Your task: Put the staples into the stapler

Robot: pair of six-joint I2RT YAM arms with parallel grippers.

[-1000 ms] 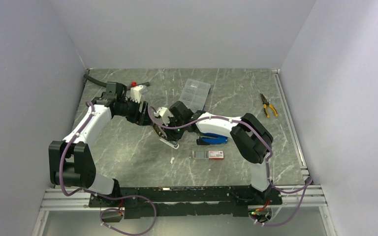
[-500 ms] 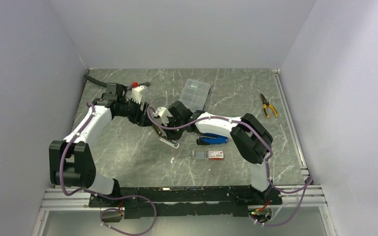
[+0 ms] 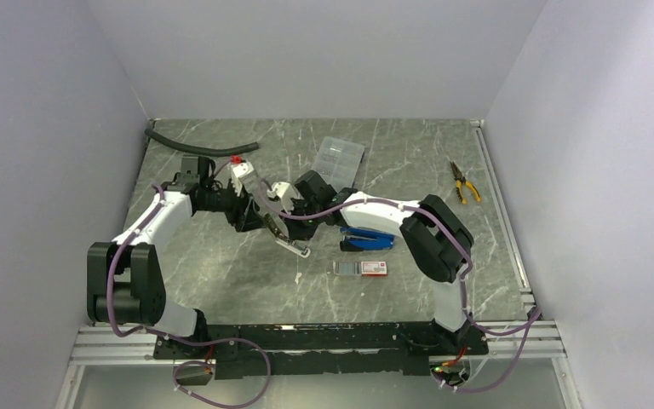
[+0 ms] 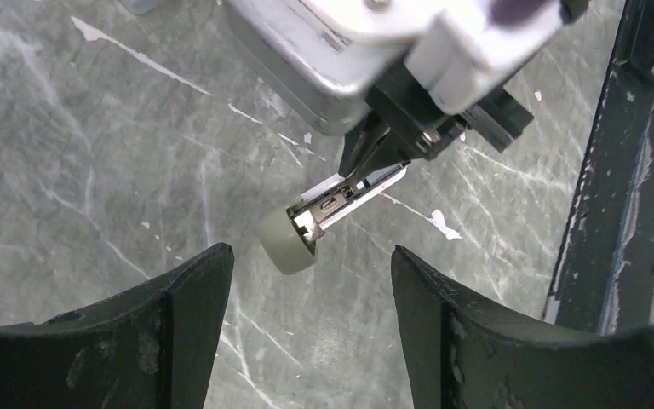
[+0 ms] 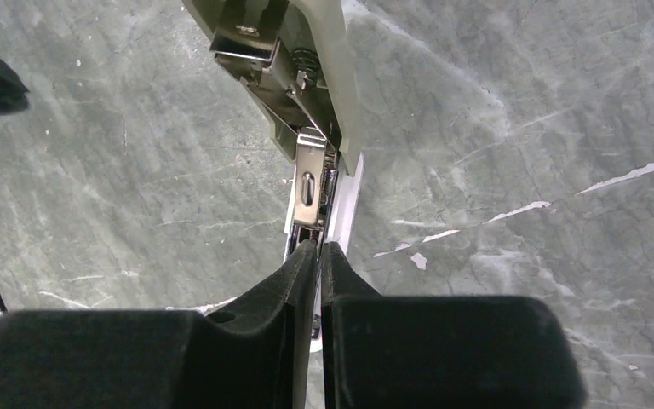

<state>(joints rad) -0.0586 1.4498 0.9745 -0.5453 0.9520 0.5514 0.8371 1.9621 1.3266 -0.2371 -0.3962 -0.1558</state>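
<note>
Right gripper tight-closed, empty, its tips at the stapler's metal magazine; left gripper wide open, empty, stapler tip just beyond; staples in tray, well apart from both; light, brittle strip; pinch long sides mid-length.

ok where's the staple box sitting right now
In the top view the staple box lies flat on the table, right of centre. It is just nearer the arm bases than the blue object, and nothing is holding it.
</note>
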